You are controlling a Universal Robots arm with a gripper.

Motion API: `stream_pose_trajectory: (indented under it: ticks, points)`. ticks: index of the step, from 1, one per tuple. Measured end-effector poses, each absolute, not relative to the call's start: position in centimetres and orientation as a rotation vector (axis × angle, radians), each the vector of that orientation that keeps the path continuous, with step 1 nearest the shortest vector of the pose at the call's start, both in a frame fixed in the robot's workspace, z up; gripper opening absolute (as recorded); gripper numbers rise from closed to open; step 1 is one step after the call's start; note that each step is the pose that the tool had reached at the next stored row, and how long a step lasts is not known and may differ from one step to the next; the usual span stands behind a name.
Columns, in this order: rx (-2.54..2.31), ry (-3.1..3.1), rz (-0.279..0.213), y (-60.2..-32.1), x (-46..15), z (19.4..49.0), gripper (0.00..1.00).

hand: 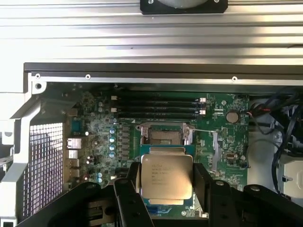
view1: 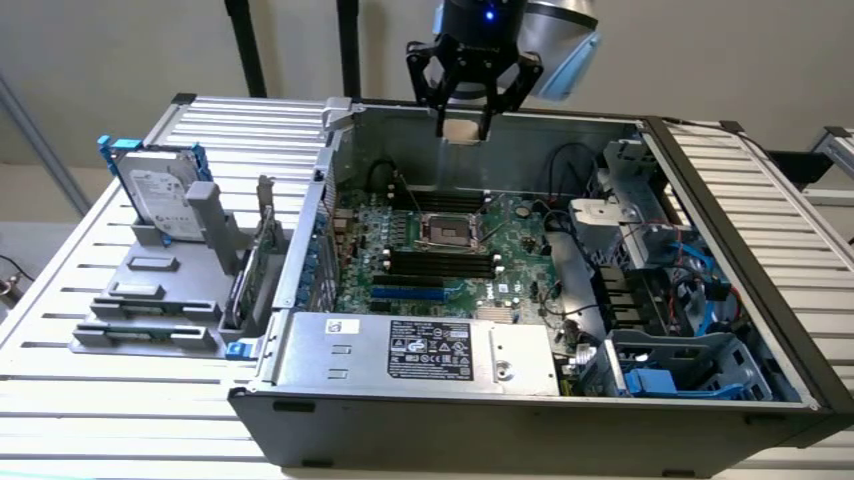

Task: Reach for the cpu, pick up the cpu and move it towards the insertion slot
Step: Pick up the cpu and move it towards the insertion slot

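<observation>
So the gripper (view1: 467, 128) is hanging above the back edge of the open PC case (view1: 534, 420) in the exterior view, roughly 12 o'clock from the motherboard (view1: 514, 250); jaws are clamped on the cpu (view1: 463, 129), one finger on each side edge. In the wrist view the cpu (hand: 166, 176) sits flat between the two black fingers (hand: 201, 182), silvery top with printed text facing the camera, and its green edge peeks out along the near and far sides.

The insertion slot (view1: 450, 233) is well below the chip, near the middle of the board; shiny frame, dark centre, nothing sitting in it. In the wrist view the insertion slot (hand: 164, 135) shows just past the chip's far edge, so the two are nearly lined up but clearly apart in height.

Room-wise: the black memory slots (view1: 434, 263) crowd the socket at 6 o'clock in the exterior view, and black cables (view1: 574, 165) and a silver bracket (view1: 603, 212) are off around 2 to 3 o'clock; the case wall runs along 9 o'clock. Straight above the socket looks open.

Out on the slatted worktop (view1: 120, 380), at 9 o'clock from the case, a hard drive (view1: 163, 200) in a blue bracket stands upright in a grey holder (view1: 154, 300).
</observation>
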State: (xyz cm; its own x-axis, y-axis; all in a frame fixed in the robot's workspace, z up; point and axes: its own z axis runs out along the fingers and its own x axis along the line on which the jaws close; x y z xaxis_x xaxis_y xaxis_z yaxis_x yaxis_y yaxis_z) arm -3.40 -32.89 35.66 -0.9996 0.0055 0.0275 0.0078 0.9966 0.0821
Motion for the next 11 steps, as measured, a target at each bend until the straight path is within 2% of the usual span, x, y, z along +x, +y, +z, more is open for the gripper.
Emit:
stream_pose_trajectory:
  ticks: [11]
  points:
    - [-0.011,-3.112,-0.122,-32.59,-3.29,35.24,0.55]
